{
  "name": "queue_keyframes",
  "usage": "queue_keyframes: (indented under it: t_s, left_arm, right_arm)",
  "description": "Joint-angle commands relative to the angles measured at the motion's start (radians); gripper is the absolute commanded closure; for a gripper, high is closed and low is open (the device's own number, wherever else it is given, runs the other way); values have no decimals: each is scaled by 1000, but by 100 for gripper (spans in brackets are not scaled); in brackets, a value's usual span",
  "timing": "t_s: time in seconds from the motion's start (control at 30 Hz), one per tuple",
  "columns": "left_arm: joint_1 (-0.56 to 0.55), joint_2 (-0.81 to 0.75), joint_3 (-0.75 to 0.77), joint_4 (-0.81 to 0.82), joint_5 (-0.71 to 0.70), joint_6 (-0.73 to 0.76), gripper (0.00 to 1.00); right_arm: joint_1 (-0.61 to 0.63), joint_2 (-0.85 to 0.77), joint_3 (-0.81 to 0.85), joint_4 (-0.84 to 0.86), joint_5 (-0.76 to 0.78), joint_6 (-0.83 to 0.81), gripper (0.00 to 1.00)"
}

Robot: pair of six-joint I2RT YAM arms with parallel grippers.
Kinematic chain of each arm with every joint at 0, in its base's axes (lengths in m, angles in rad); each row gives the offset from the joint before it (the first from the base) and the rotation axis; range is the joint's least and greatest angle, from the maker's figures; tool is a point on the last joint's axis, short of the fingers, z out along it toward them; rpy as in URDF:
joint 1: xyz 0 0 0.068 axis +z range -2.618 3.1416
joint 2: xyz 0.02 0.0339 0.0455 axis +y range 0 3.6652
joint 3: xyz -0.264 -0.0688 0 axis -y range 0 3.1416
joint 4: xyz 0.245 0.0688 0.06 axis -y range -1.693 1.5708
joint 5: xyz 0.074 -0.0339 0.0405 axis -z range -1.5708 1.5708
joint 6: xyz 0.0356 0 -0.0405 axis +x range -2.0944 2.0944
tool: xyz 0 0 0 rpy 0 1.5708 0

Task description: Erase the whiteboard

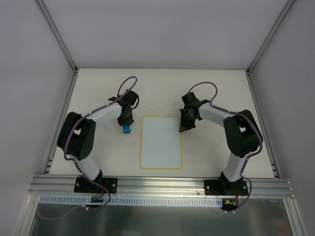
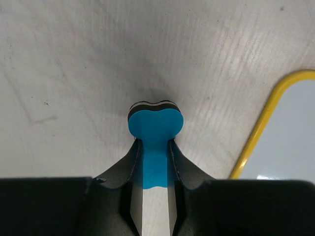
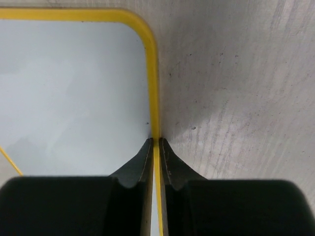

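The whiteboard (image 1: 161, 142) lies flat mid-table, white with a yellow border. No scribbles show on its face. My left gripper (image 1: 126, 127) is just left of the board's far left corner, over the bare table. It is shut on a blue eraser (image 2: 155, 123), which sticks out past the fingertips, and the board's corner (image 2: 290, 142) shows at the right of that view. My right gripper (image 1: 182, 129) is shut, or nearly so. Its tips (image 3: 156, 141) rest on the board's right yellow border (image 3: 153, 88) near the far right corner.
The off-white tabletop (image 1: 216, 93) is walled by grey panels at the back and sides. An aluminium rail (image 1: 162, 184) runs along the near edge and carries both arm bases.
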Motion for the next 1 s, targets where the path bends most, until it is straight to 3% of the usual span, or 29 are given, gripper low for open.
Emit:
queue_keyframes:
  t_s: [0.0,0.03,0.07,0.17,0.2,0.3,0.4,0.43,0.53,0.57,0.63,0.97]
  left_arm:
    - [1,25,-18,27,29,18,100]
    - [1,28,-21,32,33,15,99]
    - [3,28,-24,34,41,11,87]
    - [3,13,-32,35,41,-3,66]
    - [3,6,-35,35,36,-5,55]
    - [4,-30,-40,32,36,-5,38]
    - [3,-80,-38,32,46,-6,31]
    - [3,-93,-35,29,56,-6,24]
    - [4,-160,-21,28,76,-2,12]
    - [3,-198,-7,26,81,2,3]
    - [4,-253,13,20,93,28,1]
    - [37,-479,221,-31,46,178,1]
  right_arm:
    - [-3,23,-10,-74,80,-12,88]
    - [-3,20,-10,-74,80,-14,84]
    - [-3,13,-10,-74,80,-17,82]
    - [-2,0,-10,-74,82,-21,74]
    - [-2,-12,-10,-75,83,-23,71]
    - [-3,-44,-5,-80,86,-26,61]
    - [-2,-75,12,-95,85,-40,46]
    - [-2,-101,18,-100,85,-46,35]
    - [-8,-142,58,-131,115,-78,13]
    - [-11,-174,90,-153,137,-86,8]
    - [-29,-205,127,-189,184,-116,1]
    - [-270,-383,408,-336,233,-196,1]
